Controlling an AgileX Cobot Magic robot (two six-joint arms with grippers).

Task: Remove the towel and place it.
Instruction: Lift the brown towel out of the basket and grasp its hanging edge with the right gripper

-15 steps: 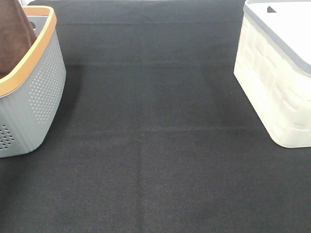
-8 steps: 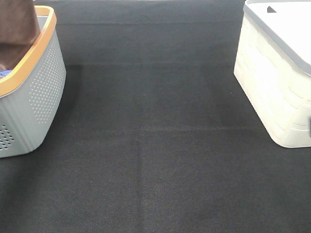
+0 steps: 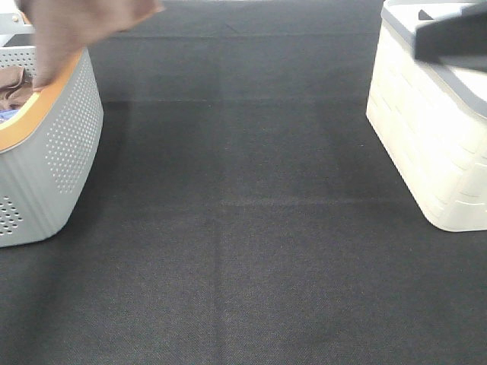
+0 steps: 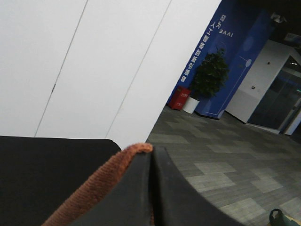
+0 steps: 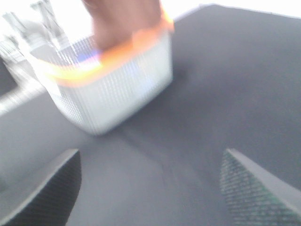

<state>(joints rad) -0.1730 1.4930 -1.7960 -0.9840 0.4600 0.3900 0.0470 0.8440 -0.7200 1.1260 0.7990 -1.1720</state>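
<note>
Above the grey perforated plastic basket (image 3: 57, 144) with orange rim: reddish-brown microfibre towel (image 3: 76, 23) hangs, hem clamped in left pincer (image 4: 151, 157). Right pincer (image 5: 149, 155) spread wide over black surface (image 3: 243, 228).

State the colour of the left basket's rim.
Orange rim on the grey perforated basket; clearest in the exterior high view.

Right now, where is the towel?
In the exterior high view the towel hangs at the top left, over the orange rim of the grey basket; the left wrist view shows its hem pinched in the left gripper.
</note>
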